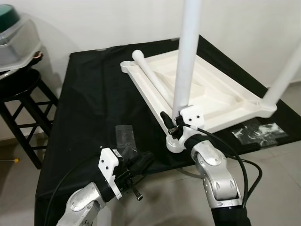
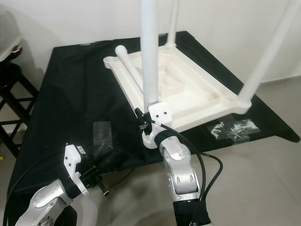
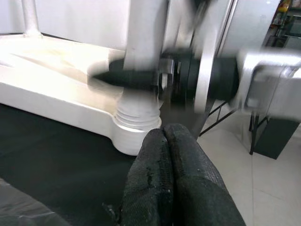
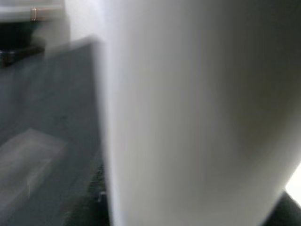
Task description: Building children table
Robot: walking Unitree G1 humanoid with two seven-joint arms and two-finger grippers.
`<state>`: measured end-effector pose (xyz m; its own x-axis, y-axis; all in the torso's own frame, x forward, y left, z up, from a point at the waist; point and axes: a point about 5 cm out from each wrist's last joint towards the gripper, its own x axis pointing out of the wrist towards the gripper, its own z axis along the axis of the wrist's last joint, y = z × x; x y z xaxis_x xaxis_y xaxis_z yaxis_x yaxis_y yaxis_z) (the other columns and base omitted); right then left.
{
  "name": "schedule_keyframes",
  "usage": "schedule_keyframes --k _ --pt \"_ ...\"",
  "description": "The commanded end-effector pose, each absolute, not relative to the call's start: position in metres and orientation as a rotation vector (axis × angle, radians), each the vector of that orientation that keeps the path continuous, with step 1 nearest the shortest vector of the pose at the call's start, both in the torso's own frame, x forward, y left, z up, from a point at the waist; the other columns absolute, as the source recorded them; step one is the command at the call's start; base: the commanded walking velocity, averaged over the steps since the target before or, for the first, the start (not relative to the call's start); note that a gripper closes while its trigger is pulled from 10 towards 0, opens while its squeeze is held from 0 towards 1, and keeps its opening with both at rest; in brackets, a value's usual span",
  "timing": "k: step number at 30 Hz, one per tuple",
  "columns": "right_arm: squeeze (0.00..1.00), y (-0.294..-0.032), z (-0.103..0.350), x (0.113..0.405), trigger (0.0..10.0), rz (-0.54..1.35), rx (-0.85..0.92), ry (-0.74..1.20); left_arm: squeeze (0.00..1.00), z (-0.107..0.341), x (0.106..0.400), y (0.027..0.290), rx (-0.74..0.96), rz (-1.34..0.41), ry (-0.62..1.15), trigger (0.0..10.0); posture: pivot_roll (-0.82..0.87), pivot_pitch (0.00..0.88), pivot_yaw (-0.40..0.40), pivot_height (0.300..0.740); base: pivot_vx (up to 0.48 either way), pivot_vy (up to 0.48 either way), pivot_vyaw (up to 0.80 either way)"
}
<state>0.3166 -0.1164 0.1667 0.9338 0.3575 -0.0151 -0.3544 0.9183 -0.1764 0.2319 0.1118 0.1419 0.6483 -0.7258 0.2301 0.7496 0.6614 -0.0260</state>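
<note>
A white children's table [image 1: 221,101] lies upside down on a black cloth [image 1: 89,94]. One white leg [image 1: 187,52] stands upright in the near corner socket [image 3: 138,127]. My right gripper [image 1: 176,123] is shut on this leg just above the socket, and the leg [image 4: 197,113] looms close in the right wrist view. Another leg [image 1: 284,75] stands at the right corner, and a third [image 2: 173,23] at the far corner. A loose leg [image 1: 153,77] lies across the underside along the left rim. My left gripper [image 1: 141,162] is shut on nothing, low over the cloth's front edge, left of the near corner.
A black stool [image 1: 21,101] carrying a clear plastic container [image 1: 16,42] stands at the left. Clear plastic bags lie on the cloth, one [image 1: 124,136] by my left gripper and one [image 1: 258,132] at the right front. A white wall rises behind, with tiled floor in front.
</note>
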Motion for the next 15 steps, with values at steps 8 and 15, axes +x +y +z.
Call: schedule_keyframes --k 8,15 --pt "0.0 -0.111 0.203 0.317 10.0 0.898 -0.207 -0.101 0.0 0.135 0.23 0.111 -0.126 -0.833 -0.18 10.0 -0.02 0.156 0.029 0.74 0.0 0.0 0.0" --pt "0.0 -0.135 0.223 0.334 10.0 1.098 -0.425 -0.07 0.0 0.134 0.229 0.109 -0.13 -0.83 -0.182 10.0 -0.01 0.149 0.018 0.74 0.0 0.0 0.0"
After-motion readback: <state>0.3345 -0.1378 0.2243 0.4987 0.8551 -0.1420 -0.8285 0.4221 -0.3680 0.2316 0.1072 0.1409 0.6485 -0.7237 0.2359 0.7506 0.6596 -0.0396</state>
